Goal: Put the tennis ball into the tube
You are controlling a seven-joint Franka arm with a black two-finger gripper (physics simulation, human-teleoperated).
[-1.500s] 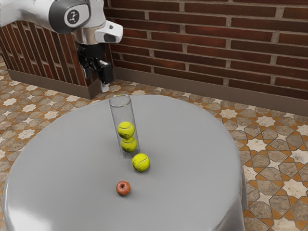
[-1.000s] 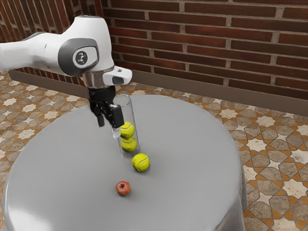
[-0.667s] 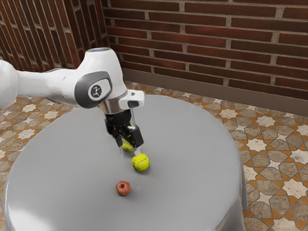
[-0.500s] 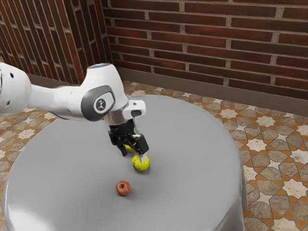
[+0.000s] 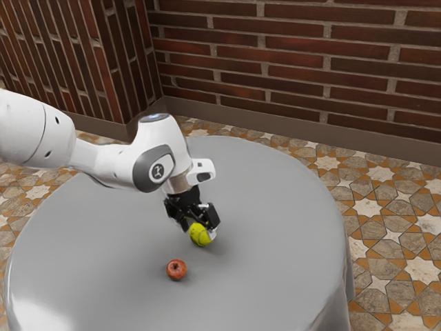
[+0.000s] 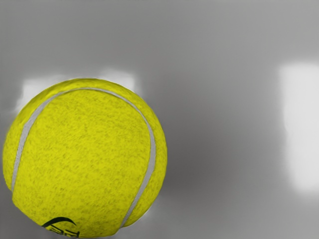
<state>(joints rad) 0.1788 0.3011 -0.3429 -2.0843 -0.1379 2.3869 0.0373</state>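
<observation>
Yellow felt, with pale curving seams, covers the ball, which sits on the table between the gripper's fingers. These stand apart at either side of it, unclenched; whether their tips touch it, I cannot tell. In the wrist view the ball carries black print: an arched stroke over a few characters, partly cut off and too incomplete to read. Its felt looks lightly fibrous, and one seam sweeps over the top in a broad arc. The white arm bends down over the table and has a round dark badge with a small white emblem, too small to make out. The apple, reddish, lies apart from the ball, toward the exterior view's lower left. Behind the grey table are a brick wall and a floor of star-patterned tiles.
</observation>
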